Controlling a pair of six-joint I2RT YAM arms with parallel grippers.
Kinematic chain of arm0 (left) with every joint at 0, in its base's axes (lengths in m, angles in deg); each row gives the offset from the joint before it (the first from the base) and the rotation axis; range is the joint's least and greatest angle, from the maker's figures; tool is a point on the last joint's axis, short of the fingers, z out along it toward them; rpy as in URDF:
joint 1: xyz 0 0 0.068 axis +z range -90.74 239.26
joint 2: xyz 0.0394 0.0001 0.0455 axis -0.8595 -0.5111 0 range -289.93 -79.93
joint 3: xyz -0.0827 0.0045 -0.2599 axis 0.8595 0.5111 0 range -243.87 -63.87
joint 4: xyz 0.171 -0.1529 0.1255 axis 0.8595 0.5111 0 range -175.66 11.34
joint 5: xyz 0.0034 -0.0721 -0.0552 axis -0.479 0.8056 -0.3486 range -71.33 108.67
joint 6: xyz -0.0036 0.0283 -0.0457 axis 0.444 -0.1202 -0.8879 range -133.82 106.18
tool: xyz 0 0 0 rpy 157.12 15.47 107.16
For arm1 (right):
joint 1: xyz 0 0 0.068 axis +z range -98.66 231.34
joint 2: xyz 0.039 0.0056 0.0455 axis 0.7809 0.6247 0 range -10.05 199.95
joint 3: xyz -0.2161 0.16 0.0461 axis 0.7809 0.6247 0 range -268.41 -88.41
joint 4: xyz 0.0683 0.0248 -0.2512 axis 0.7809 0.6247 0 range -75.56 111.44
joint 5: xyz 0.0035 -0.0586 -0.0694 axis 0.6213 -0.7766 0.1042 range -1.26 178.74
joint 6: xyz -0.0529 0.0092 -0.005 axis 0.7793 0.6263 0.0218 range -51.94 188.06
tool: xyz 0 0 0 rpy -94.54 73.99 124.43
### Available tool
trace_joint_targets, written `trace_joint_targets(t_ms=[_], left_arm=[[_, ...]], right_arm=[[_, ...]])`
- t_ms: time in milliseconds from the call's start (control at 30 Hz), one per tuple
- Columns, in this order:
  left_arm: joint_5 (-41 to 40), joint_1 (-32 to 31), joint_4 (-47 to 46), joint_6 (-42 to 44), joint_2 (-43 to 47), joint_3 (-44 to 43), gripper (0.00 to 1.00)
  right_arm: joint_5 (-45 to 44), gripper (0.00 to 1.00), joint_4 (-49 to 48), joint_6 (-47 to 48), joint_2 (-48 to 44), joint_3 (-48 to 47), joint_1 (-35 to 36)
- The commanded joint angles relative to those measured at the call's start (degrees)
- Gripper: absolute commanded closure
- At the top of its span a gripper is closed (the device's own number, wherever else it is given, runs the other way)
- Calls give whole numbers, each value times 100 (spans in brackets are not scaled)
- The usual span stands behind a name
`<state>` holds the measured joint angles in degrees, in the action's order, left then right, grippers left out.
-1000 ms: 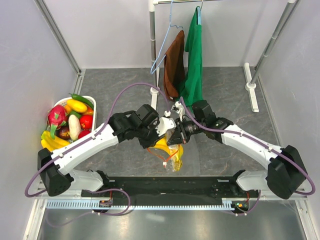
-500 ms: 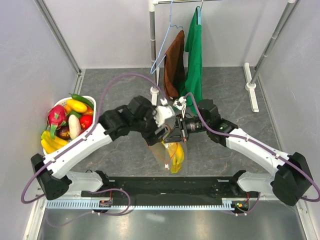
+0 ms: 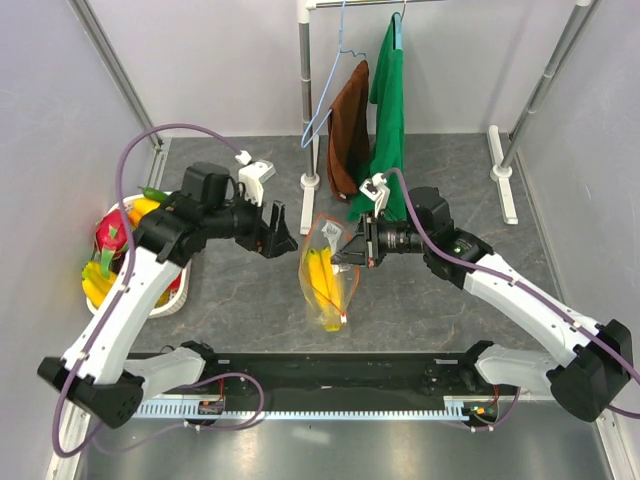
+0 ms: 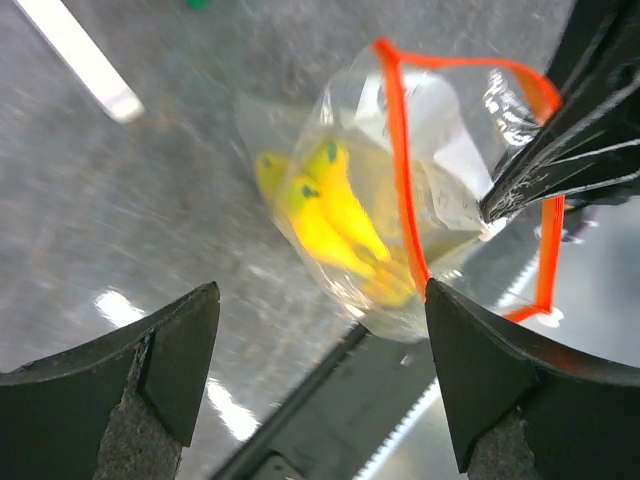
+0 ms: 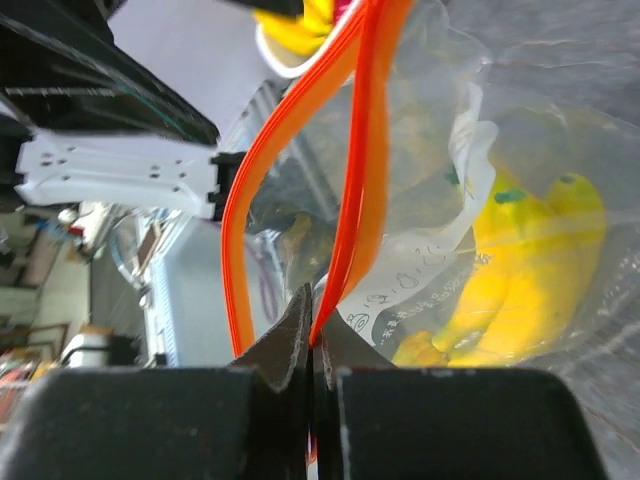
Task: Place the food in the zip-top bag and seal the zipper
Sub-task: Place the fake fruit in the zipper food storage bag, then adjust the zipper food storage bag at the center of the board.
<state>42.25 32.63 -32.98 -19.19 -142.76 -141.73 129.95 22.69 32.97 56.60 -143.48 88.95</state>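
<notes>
This is a robotics lab test cell, not a lived-in room. Plain pale grey wall panels (image 3: 60, 120) on bare metal posts (image 3: 120, 70) box in a grey stone-patterned surface (image 3: 240, 310). At 6 o'clock two white jointed robot arms (image 3: 130, 300) trailing purple cables (image 3: 160, 132) are bolted to a black base rail (image 3: 340, 375). The rest are staged props: at 12 o'clock a white tube clothes rack (image 3: 308, 90) carries a brown cloth (image 3: 350, 125), a green garment (image 3: 388, 110) and a blue wire hanger (image 3: 322, 110). At 9 o'clock a white plastic basket (image 3: 172, 298) holds bright plastic fruit and vegetables (image 3: 112, 232).
</notes>
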Motion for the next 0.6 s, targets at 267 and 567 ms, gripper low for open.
trace_joint_targets(t_ms=[267,567], left_arm=[[956,27,-443,-922,-537,579,8],[895,-500,-856,-1037,-1214,421,15]], right_arm=[[-1263,100,827,389,-170,-136,-25],[-1229,100,687,266,85,-250,-25]])
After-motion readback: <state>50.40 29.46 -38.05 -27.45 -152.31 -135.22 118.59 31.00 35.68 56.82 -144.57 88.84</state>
